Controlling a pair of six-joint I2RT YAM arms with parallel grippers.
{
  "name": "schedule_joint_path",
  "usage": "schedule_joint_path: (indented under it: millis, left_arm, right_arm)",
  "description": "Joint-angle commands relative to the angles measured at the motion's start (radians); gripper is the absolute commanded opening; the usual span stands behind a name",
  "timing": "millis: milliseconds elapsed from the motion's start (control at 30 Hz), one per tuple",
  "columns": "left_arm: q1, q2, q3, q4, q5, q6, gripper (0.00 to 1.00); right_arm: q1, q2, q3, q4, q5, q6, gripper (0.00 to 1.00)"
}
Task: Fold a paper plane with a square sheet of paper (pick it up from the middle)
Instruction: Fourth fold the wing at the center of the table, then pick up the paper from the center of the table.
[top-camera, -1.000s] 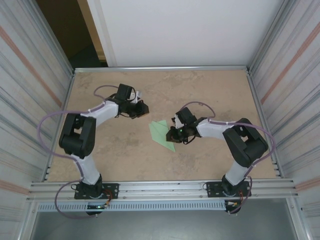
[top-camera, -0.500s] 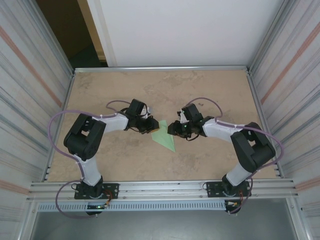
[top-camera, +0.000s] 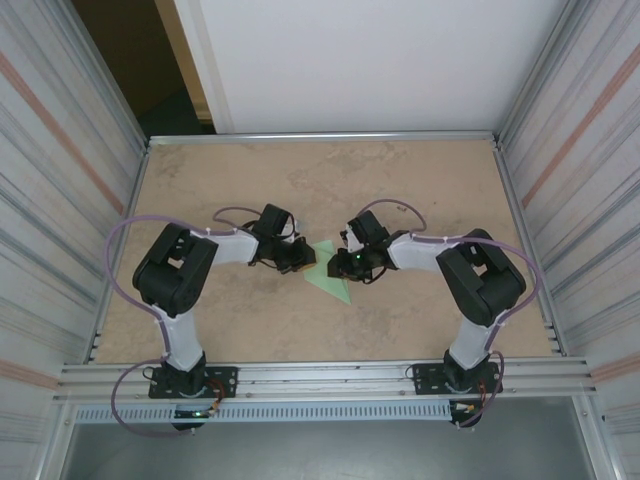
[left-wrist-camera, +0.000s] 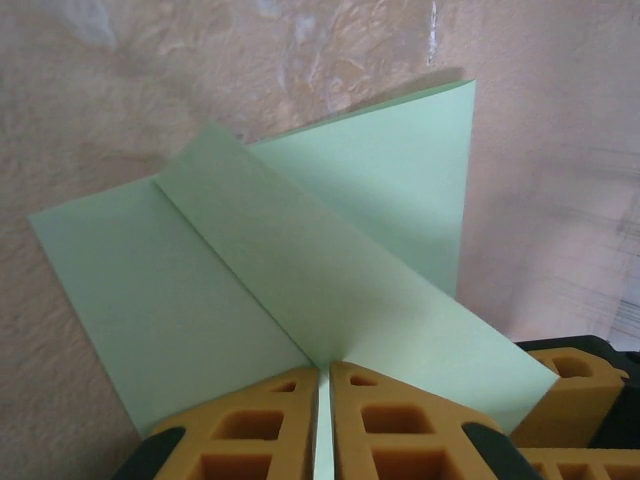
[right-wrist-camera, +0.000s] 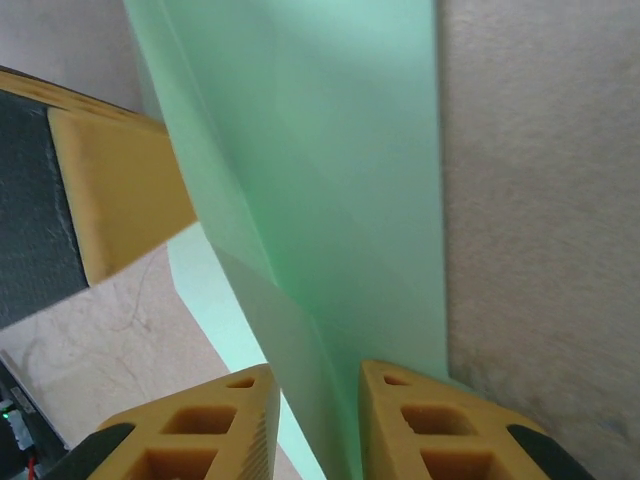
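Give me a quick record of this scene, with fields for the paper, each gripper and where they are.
paper: green paper sheet, partly folded, with a raised crease, resting on the tan table
left gripper: jaws shut on the raised crease
right gripper: jaws slightly apart, a fold of the paper between them
position: grippers face each other mid-table, on opposite sides of the paper

Left hand (top-camera: 301, 258) and right hand (top-camera: 343, 266) now both at paper (top-camera: 330, 283)
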Motion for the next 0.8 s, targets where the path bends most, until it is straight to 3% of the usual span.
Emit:
schedule_joint_path:
  millis: [0, 767]
  left_arm:
    - [-0.005, 0.014, -0.013, -0.008, -0.013, -0.008, 0.13]
    - [0.003, -0.025, 0.019, -0.065, -0.019, 0.015, 0.16]
  right_arm:
    - [0.012, 0.029, 0.042, -0.020, -0.012, -0.038, 0.26]
    - [-0.019, 0.056, 0.012, 0.050, -0.088, -0.029, 0.07]
